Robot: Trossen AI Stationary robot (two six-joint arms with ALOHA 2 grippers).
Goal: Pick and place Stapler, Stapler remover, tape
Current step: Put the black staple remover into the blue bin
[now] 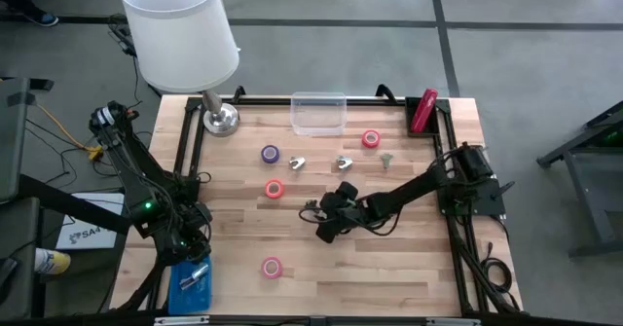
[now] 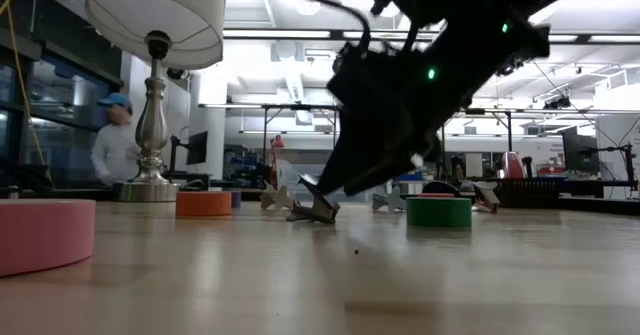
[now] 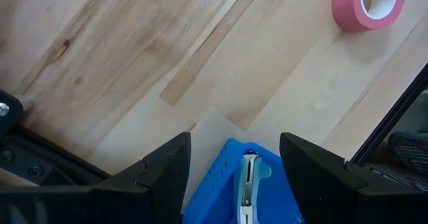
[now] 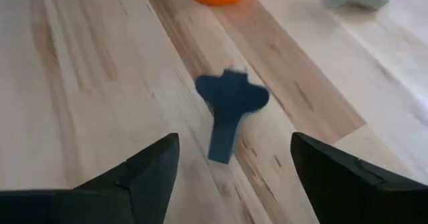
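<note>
the right gripper (image 1: 321, 231) is near the middle of the high view, low over the wooden table (image 1: 409, 258). its two dark fingers (image 4: 140, 174) stand wide apart and hold nothing. a small dark claw-shaped piece (image 4: 229, 107) lies flat on the wood between them, just in front of the fingertips. in the low view this gripper (image 2: 330, 197) comes down in the middle of the frame, and its tip is almost on the table.

the left gripper (image 1: 195, 268) waits at the lower left of the high view, over a blue box (image 1: 191, 285). its fingers (image 3: 164, 174) are apart and hold nothing. the blue box (image 3: 244, 184) sits between them with a pale tool (image 3: 249, 187) inside.

the red stapler (image 1: 423, 111) lies at the upper right of the high view, by the table's edge. the tape rolls are spread out: a purple roll (image 1: 270, 154) at the upper middle, a red roll (image 1: 370, 139) to its right, a pink roll (image 1: 274, 189) left of the middle, and another pink roll (image 1: 272, 267) at the bottom middle. a green roll (image 2: 438, 211) shows in the low view, right of the middle.

two small silvery claw pieces (image 1: 297, 163) lie above the right gripper. a clear box (image 1: 318, 113) and a lamp (image 1: 180, 34) stand at the top of the high view.
</note>
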